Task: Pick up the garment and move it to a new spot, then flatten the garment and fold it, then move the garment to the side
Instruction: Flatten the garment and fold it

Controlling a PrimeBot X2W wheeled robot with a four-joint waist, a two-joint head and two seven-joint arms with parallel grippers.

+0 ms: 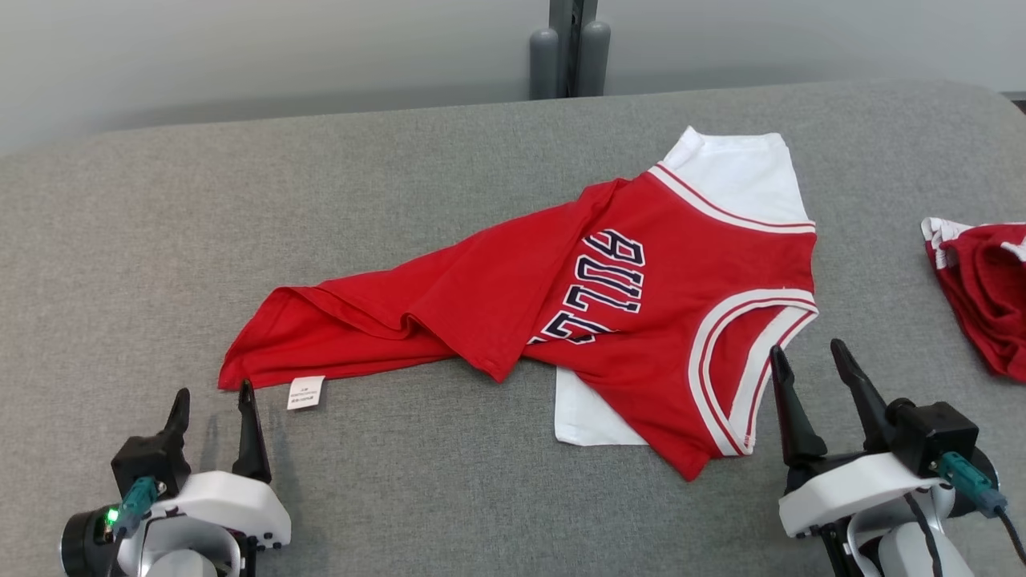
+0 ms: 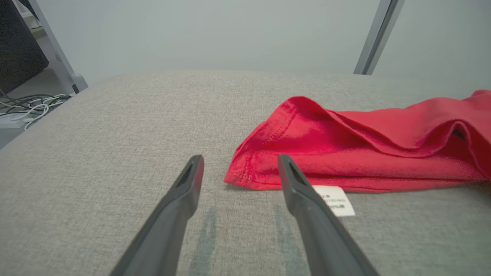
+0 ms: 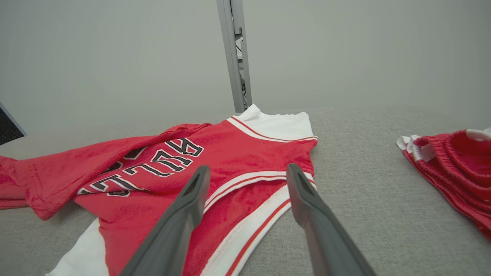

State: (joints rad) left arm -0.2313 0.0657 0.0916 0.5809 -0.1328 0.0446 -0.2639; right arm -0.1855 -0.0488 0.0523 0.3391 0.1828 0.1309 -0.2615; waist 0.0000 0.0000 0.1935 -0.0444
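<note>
Garment [image 1: 513,296] red, white-sleeved, rumpled, partly folded.

Rumpled garment [image 2: 364,153] — on grey surface [image 2: 115,126]

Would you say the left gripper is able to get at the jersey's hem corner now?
Probably yes: the left gripper is open just short of the hem corner, with only bare grey surface between.

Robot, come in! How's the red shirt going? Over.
Left gripper open, right gripper open, nothing held. Garment rumpled, not flat. Second red cloth off right, not blocking.
</note>
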